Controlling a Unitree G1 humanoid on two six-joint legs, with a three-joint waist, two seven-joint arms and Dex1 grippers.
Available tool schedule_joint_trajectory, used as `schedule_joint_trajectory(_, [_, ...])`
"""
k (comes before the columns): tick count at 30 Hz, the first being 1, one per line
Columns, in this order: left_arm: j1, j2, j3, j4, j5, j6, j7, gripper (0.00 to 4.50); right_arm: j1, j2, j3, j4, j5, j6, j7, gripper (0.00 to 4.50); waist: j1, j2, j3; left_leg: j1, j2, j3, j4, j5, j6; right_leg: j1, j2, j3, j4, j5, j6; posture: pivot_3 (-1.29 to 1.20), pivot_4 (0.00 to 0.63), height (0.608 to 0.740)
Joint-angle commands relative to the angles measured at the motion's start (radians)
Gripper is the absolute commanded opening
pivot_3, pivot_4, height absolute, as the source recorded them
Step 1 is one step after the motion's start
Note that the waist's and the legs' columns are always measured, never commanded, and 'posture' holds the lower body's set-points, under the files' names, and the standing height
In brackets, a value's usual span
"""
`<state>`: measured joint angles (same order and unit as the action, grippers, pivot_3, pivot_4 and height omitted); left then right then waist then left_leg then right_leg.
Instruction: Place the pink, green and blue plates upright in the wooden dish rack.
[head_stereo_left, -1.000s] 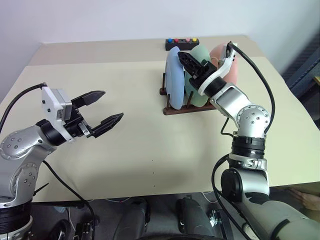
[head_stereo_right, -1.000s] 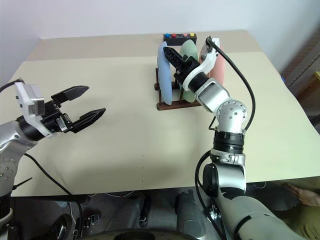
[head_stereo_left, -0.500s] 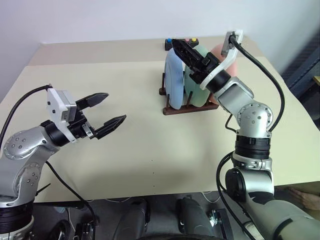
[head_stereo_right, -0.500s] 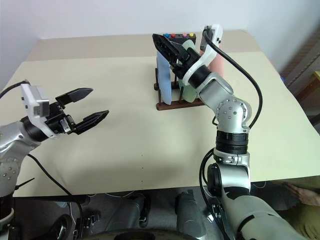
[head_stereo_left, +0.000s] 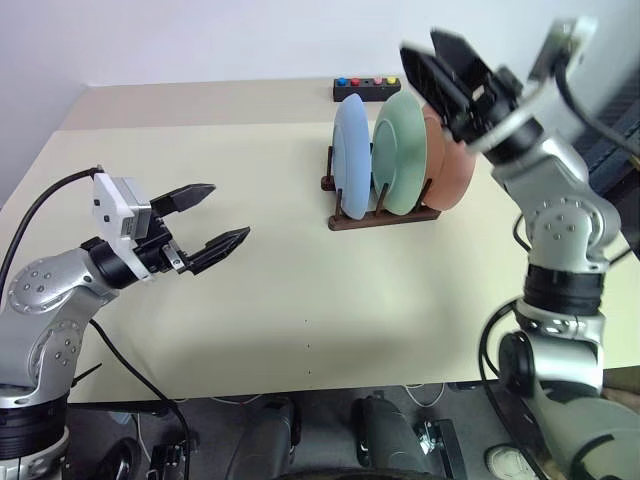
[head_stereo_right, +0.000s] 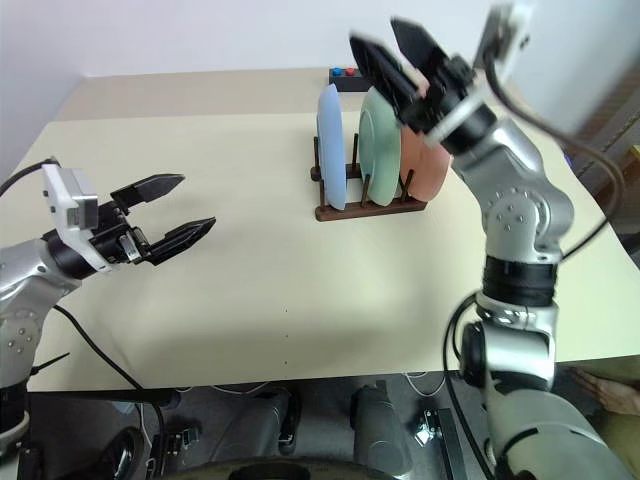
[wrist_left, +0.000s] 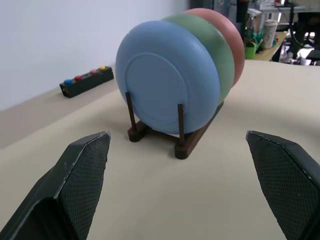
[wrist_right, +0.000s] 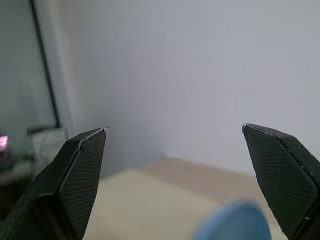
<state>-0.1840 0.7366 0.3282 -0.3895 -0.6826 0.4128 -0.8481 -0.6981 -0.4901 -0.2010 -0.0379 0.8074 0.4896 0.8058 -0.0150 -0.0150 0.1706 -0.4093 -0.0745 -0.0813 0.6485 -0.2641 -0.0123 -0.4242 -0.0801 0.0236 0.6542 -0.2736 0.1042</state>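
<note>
Head pair looks down, left wrist faces rack (wrist_left: 170, 137), right wrist faces wall

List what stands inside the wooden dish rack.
The wooden dish rack holds three upright plates in a row: blue plate, green plate, pink plate. Each plate covers much of the one behind it.

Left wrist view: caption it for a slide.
Blue plate, green plate and pink plate upright in the wooden dish rack.
</note>
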Motion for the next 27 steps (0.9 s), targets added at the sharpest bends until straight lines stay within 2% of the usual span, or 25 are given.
schedule_joint_trajectory(1, [-0.014, 0.02, 0.027, 0.036, 0.009, -0.039, -0.036, 4.5, 0.038, -0.093, -0.006, -0.066, 0.008, -0.023, 0.187, 4.46, -0.001, 0.002, 0.001, 0.0, 0.0, 0.0, 0.0, 0.0, 0.0, 0.0, 0.0, 0.0, 0.0, 0.0, 0.0, 0.0, 0.15, 0.74])
schedule_joint_trajectory(6, [0.042, 0.028, 0.057, 0.14, 0.049, -0.127, -0.116, 4.5, 0.161, -0.208, 0.012, -0.103, -0.066, -0.104, 0.355, 4.46, 0.001, 0.002, 0.001, 0.0, 0.0, 0.0, 0.0, 0.0, 0.0, 0.0, 0.0, 0.0, 0.0, 0.0, 0.0, 0.0, 0.15, 0.74])
schedule_joint_trajectory(11, [0.037, 0.046, 0.06, 0.168, 0.062, -0.156, -0.14, 4.5, 0.218, -0.242, 0.002, -0.131, -0.091, -0.154, 0.421, 4.46, 0.006, 0.002, 0.001, 0.0, 0.0, 0.0, 0.001, 0.0, 0.001, 0.001, -0.001, 0.001, -0.001, 0.001, -0.001, 0.0, 0.15, 0.74])
schedule_joint_trajectory(16, [0.029, 0.042, 0.033, 0.182, 0.065, -0.159, -0.162, 4.5, 0.276, -0.238, 0.0, -0.172, -0.119, -0.19, 0.408, 4.46, 0.006, 0.002, 0.001, 0.0, 0.0, 0.0, 0.001, 0.0, 0.001, 0.001, -0.001, 0.0, -0.002, 0.001, -0.001, 0.0, 0.15, 0.74])
schedule_joint_trajectory(27, [-0.108, -0.03, -0.112, 0.275, 0.095, -0.188, -0.217, 4.5, 0.431, -0.293, -0.086, -0.357, -0.081, -0.134, 0.317, 4.46, 0.02, 0.002, 0.001, 0.0, 0.0, 0.0, 0.001, 0.0, 0.001, 0.002, -0.001, 0.0, -0.002, 0.001, -0.001, 0.0, 0.15, 0.74])
